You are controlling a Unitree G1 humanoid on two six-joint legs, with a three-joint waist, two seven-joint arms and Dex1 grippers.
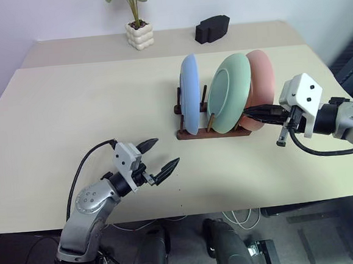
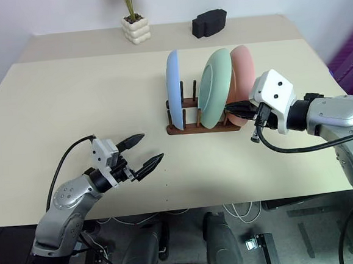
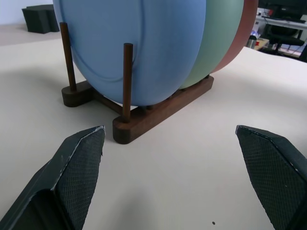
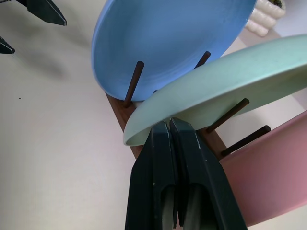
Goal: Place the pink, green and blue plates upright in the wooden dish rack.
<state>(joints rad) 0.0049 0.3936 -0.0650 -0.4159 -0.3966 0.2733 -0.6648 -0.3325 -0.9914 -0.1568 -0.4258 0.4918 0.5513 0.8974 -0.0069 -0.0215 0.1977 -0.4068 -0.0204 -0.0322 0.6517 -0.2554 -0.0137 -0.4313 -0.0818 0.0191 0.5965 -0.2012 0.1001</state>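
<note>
Nearest the robot, the left gripper (image 1: 156,158) hangs just above the beige table (image 1: 71,116) with its two black fingers spread wide and nothing between them, well short of the rack. Further out, at mid-table, the wooden dish rack (image 1: 213,131) carries all three plates on edge: the blue plate (image 1: 190,94) at the left end, standing close to upright between its pegs, then the green plate (image 1: 230,93), tilted and leaning toward the pink plate (image 1: 261,82) at the right end. The right gripper (image 2: 233,109) reaches in from the right at the lower rim of the green plate; its fingers are pressed together and hold nothing (the wrist view shows the two tips meeting flat, right under that rim), though whether they touch the plate I cannot tell.

My reading is that loading is done and this is the tidying step, squaring up the green plate with a closed fingertip. The next move would call for a light sideways nudge near the rim, gentle enough not to slide the rack or tip the pink plate.

Beyond the rack, at the far edge, stand a black block (image 1: 211,28) and a potted plant (image 1: 138,28)
</note>
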